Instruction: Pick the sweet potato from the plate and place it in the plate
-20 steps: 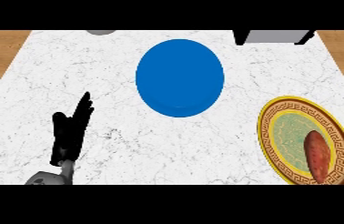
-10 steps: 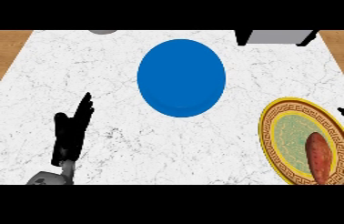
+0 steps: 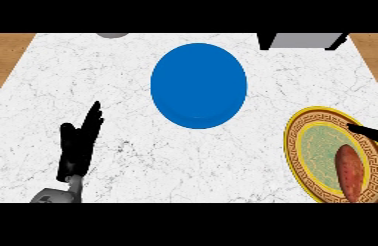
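A reddish-brown sweet potato (image 3: 349, 173) lies on the right side of a gold-rimmed plate with a pale green centre (image 3: 295, 140), at the counter's right edge. A plain blue plate (image 3: 198, 85) sits in the middle of the counter with nothing on it. Only a straight black finger of my right hand (image 3: 363, 129) shows, entering from the right edge over the gold plate's rim, above the sweet potato and apart from it. My left hand (image 3: 77, 145) rests open at the lower left, fingers up, holding nothing.
A grey box with dark sides (image 3: 301, 40) stands at the back right edge of the white marble counter (image 3: 88, 75). A grey round object (image 3: 113, 35) peeks in at the back left. Wooden floor shows beyond both side edges.
My right hand's finger has come in from the right edge over the gold plate's rim. The left hand, both plates and the sweet potato have not moved.
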### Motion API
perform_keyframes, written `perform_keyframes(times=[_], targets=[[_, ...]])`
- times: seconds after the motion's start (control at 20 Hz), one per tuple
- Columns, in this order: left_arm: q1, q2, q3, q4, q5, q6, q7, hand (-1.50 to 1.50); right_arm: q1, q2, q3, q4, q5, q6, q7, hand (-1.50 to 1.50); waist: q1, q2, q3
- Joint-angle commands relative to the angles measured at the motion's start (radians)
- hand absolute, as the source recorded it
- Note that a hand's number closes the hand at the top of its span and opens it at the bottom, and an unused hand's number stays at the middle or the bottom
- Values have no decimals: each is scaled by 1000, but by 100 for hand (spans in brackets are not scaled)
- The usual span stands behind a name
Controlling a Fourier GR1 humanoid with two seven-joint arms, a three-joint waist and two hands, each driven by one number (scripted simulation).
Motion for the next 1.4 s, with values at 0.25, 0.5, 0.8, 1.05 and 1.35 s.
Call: perform_keyframes(times=[0.25, 0.5, 0.8, 1.05, 1.35], targets=[[32, -38, 36, -13, -45, -38, -10, 0, -87, 70, -2, 176, 159, 14, -126, -150, 0, 0, 0], [45, -71, 31, -46, -63, -38, 3, 0, -43, 79, -11, 198, 197, -28, -172, -150, 1, 0, 1], [56, -32, 99, -55, -67, -114, 5, 0, -52, 165, -25, 96, 232, 1, -48, -150, -2, -1, 0], [38, -102, 78, -16, -117, -72, 11, 0, -131, 183, -12, 216, 306, 0, -92, -150, 1, 0, 0], [38, -108, 114, 13, -117, -100, -42, 0, -96, 211, -35, 206, 339, -123, -183, 150, -2, 0, 0]])
